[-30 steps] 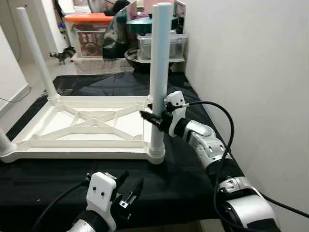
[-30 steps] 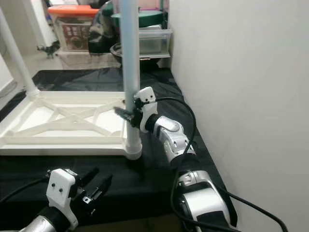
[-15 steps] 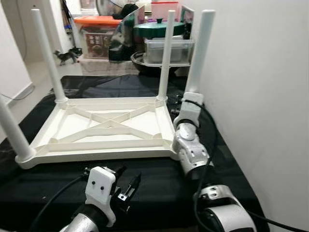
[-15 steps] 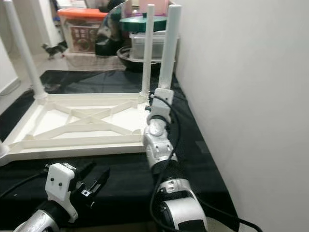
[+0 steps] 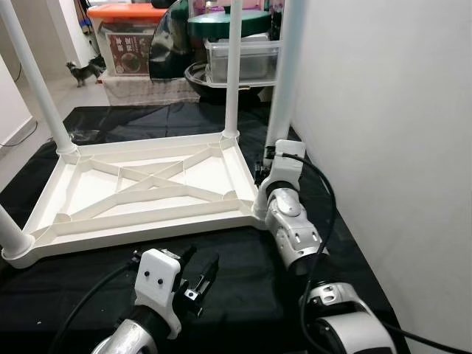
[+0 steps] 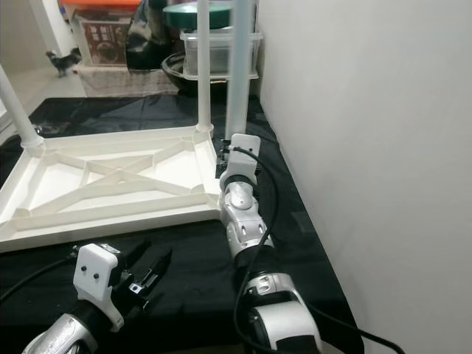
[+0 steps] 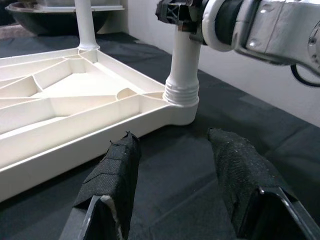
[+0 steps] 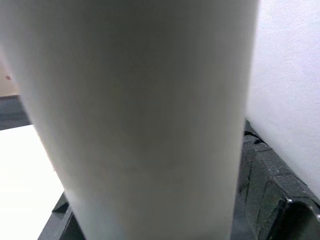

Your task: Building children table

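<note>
On the black cloth-covered table lies the white plastic children's tabletop, upside down, ribbed underside up with cross braces showing. White round plastic legs stand upright in its corners: far left leg, far right leg, near left leg partly cut by the frame edge, and near right leg next to the white wall. Right tool sits at the near right leg just above its threaded socket, fingers either side of the leg and touching it, pinching it; the right wrist view is close up on the leg's pale surface, one black finger beside it. Left tool hovers low over the cloth near the tabletop's front edge, fingers spread apart, holding nothing, pointed toward the near right corner. Behind the table: orange-lidded clear storage box, clear plastic bin, dark round bowl. Small dog on the floor far left.
</note>
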Controlling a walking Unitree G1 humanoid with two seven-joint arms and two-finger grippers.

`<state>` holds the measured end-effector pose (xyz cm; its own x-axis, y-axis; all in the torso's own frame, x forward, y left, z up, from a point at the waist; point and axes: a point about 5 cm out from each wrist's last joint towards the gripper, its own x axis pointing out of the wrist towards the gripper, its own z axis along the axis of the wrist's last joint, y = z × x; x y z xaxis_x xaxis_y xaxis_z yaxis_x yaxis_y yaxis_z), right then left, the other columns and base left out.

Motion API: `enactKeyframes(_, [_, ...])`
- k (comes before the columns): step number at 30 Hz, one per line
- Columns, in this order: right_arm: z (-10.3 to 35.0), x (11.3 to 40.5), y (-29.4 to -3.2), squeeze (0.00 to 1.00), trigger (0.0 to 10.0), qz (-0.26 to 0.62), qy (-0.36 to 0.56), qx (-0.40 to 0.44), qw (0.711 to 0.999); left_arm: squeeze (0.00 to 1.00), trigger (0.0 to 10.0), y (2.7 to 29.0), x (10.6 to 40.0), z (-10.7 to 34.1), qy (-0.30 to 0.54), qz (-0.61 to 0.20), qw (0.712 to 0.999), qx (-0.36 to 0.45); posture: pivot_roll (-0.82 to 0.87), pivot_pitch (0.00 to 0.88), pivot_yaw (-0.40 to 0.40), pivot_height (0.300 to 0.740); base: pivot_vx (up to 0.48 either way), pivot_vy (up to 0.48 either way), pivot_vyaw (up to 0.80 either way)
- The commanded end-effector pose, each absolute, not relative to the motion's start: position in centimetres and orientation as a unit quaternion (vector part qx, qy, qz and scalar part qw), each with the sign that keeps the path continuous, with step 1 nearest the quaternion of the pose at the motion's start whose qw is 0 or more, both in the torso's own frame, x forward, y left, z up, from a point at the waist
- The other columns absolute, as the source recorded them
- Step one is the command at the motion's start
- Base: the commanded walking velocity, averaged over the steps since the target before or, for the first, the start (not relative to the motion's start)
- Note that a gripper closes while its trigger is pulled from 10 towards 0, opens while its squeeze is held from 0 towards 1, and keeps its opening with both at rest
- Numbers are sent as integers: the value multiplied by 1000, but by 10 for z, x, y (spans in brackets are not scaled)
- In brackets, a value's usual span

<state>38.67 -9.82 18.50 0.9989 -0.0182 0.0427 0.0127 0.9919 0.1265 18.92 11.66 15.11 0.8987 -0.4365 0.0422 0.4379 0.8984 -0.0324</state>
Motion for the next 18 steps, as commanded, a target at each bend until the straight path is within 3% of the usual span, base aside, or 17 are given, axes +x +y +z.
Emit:
enactKeyframes(1, [192, 392, -107, 0, 10000, 58, -39, 99, 993, 0, 10000, 118, 190, 146, -9, -222, 975, -15, 17, 0, -15, 740, 0, 0, 0])
enactKeyframes(3, [192, 392, -107, 0, 10000, 58, -39, 99, 993, 0, 10000, 118, 190, 146, -9, -222, 975, -15, 17, 0, -15, 740, 0, 0, 0])
enactKeyframes(7, [209, 397, -118, 0, 10000, 184, -74, 115, 973, 0, 10000, 119, 192, 146, -11, -220, 975, -13, 20, 0, -17, 740, 0, 0, 0])
enactKeyframes(13, [218, 398, -122, 0, 10000, 262, -79, 130, 953, 0, 10000, 119, 193, 146, -13, -219, 976, -13, 25, 0, -20, 740, 0, 0, 0])
enactKeyframes(15, [223, 393, -117, 0, 10000, 387, -60, 118, 912, 0, 10000, 119, 194, 147, -15, -220, 975, -13, 24, 0, -21, 740, 0, 0, 0])
enactKeyframes(16, [223, 393, -117, 0, 10000, 387, -60, 118, 912, 0, 10000, 119, 194, 147, -15, -220, 975, -13, 24, 0, -21, 740, 0, 0, 0])
enactKeyframes(18, [221, 384, -104, 0, 10000, 498, -35, 82, 863, 0, 10000, 118, 195, 147, -16, -222, 975, -15, 26, 0, -21, 740, 0, 0, 0])
